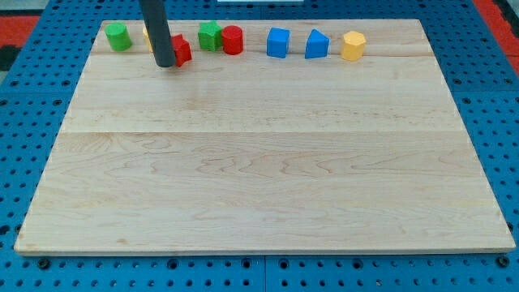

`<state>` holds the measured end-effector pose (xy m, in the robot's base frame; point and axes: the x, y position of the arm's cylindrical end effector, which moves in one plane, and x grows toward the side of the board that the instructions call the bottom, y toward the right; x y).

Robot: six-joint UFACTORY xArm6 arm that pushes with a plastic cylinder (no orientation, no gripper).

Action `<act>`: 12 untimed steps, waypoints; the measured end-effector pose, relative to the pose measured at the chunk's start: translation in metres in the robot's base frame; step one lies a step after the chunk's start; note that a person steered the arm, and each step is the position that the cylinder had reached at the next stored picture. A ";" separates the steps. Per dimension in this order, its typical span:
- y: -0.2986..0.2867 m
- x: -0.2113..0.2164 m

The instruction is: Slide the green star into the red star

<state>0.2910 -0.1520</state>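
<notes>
My tip (pixel 165 63) rests on the board near the view's top left. A red block (pixel 184 52), likely the red star, touches the rod's right side and is partly hidden by it. A green block with an uneven outline, likely the green star (pixel 209 36), sits just up and to the right of that red block, with a small gap between them. It touches a red cylinder (pixel 233 40) on its right. My tip is to the left of and below the green star, with the red star between them.
A green cylinder (pixel 118 36) sits at the top left. A yellow block (pixel 147 32) peeks out behind the rod. Along the top edge to the right are a blue cube (pixel 278 42), a blue wedge-like block (pixel 317 44) and a yellow hexagonal block (pixel 353 45). The wooden board (pixel 259 178) lies on blue pegboard.
</notes>
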 end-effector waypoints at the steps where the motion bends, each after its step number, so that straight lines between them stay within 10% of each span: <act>1: 0.005 -0.010; 4: 0.014 -0.007; 7: 0.301 0.065; 8: 0.355 0.029; 10: 0.352 -0.073; 12: 0.198 -0.098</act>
<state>0.1926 0.0456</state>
